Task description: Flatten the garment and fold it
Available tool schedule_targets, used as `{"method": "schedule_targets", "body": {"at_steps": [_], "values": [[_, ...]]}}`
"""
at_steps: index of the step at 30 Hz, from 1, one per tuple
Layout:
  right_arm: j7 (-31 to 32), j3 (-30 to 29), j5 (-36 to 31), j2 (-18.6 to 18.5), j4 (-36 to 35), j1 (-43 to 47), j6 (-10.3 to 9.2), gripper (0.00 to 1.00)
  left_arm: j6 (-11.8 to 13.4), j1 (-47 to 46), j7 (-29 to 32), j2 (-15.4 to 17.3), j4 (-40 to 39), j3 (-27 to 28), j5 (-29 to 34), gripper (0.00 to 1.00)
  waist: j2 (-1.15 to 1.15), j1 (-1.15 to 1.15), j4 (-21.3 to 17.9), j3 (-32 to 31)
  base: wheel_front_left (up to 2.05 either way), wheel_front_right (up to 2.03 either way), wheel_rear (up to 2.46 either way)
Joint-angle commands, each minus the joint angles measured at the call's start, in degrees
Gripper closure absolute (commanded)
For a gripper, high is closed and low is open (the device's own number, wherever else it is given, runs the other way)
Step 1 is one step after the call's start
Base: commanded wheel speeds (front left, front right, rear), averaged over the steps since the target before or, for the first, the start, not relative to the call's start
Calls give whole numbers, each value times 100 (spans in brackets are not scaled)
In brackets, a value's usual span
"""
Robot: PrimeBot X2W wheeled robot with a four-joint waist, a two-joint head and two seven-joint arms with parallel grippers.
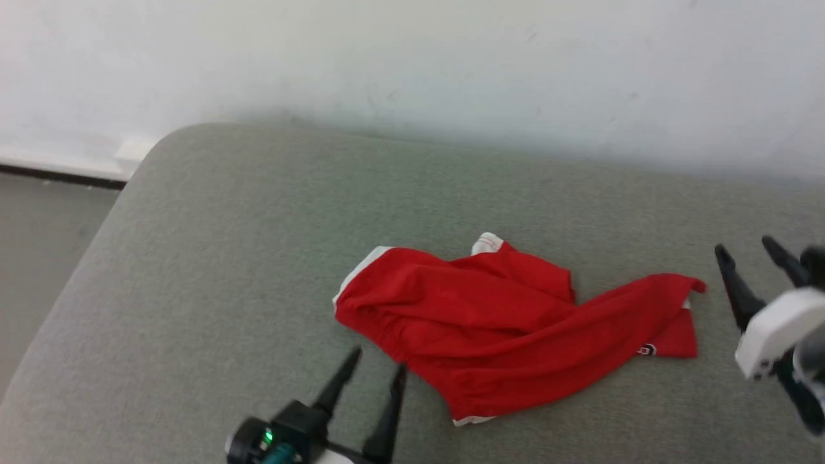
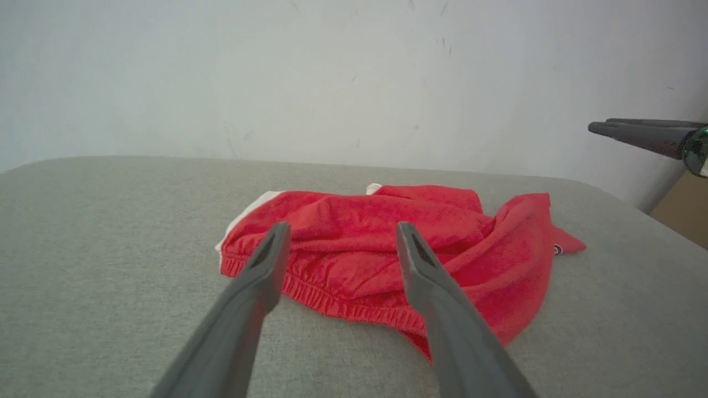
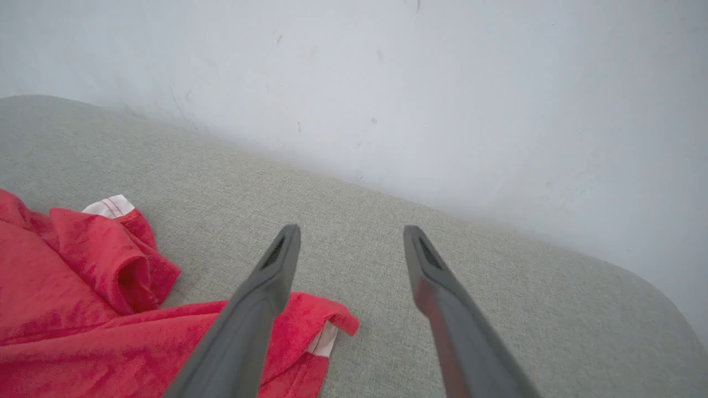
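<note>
Bright red shorts, the garment (image 1: 503,322), lie crumpled on a grey cushion (image 1: 225,258) that stands against a pale wall (image 1: 412,64), with bare cushion on every side of the garment. Its long axis runs side to side before the robot, from a white-trimmed leg end (image 1: 361,270) on the left to a pointed red corner (image 1: 693,283) on the right. The gathered waistband (image 2: 343,304) forms the garment's near edge. The left gripper (image 1: 379,359) hovers just on the near side of the garment, fingers spread wide and empty. They point straight across the waistband, which lies just beyond the tips. The right gripper (image 1: 742,245) is just off the garment's right corner, fingers also spread and holding nothing. The cloth lies to their left, and the corner passes just beside the left finger (image 3: 260,298) in the right wrist view. The left arm looks best placed for the waistband, and the right arm for that corner, to pull the garment flat along its length.
</note>
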Motion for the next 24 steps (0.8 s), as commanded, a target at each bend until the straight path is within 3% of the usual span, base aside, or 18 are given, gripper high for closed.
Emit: {"method": "schedule_targets", "body": {"at_steps": [1,7,12,24], "values": [[-196,-115,-18,119,-201,335,-5,0,-69,120,24,10,133,-123,-76,0,0,1,-382,-227,0,0,0],[-674,-827,-276,817,-1074,1514,-5,0,-169,237,588,201,473,-672,-487,0,0,1,-715,-189,0,0,0],[-640,-1168,-420,1335,-1493,2024,-5,0,-183,120,969,390,628,-1032,-754,0,0,1,-916,-46,0,0,0],[-386,-1442,-499,1565,-1887,2127,-5,0,-186,-353,1107,555,1050,-1359,-773,0,0,1,-1081,177,0,0,0]]}}
